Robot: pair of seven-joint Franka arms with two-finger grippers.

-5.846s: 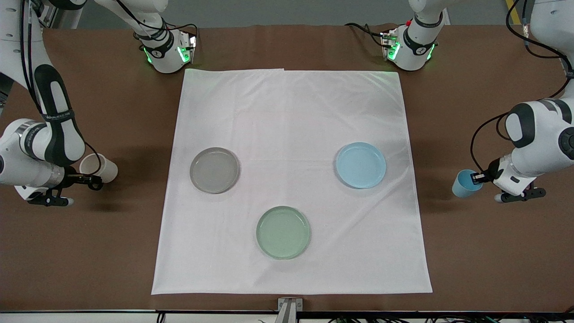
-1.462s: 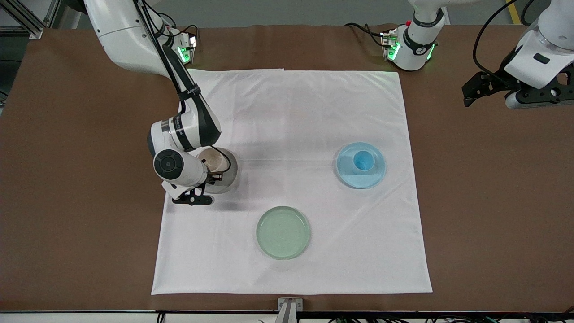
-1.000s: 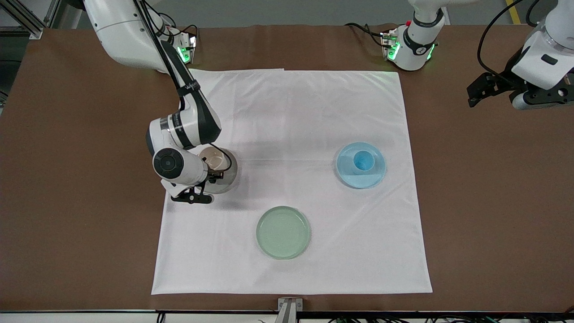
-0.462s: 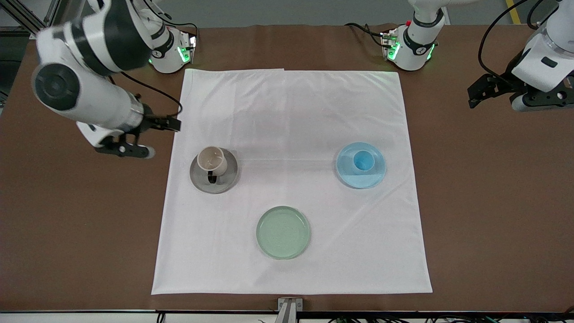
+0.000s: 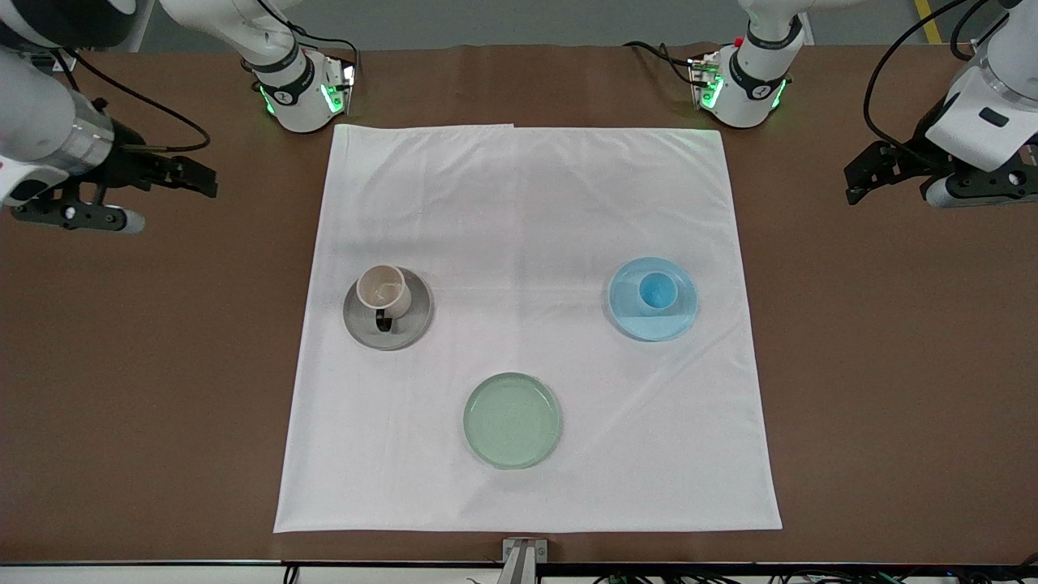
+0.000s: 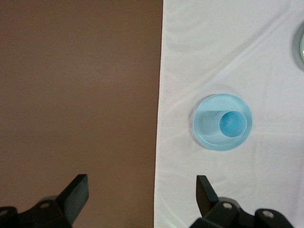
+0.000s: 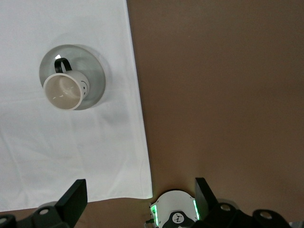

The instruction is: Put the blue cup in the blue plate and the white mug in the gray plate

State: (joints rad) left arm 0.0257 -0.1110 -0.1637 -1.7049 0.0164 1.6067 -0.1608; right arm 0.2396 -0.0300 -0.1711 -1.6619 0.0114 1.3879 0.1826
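Now that the right gripper (image 5: pixel 190 177) has let go and drawn back over bare table at its own end, jaws wide and empty, we find the white mug (image 5: pixel 384 291) upright on the gray plate (image 5: pixel 409 326), handle toward the front camera. The blue cup (image 5: pixel 657 292) stands in the blue plate (image 5: pixel 649 324), while the left gripper (image 5: pixel 866 172) waits, spread and empty, above the brown table. Both placements appear complete, though we cannot confirm how squarely the mug sits.
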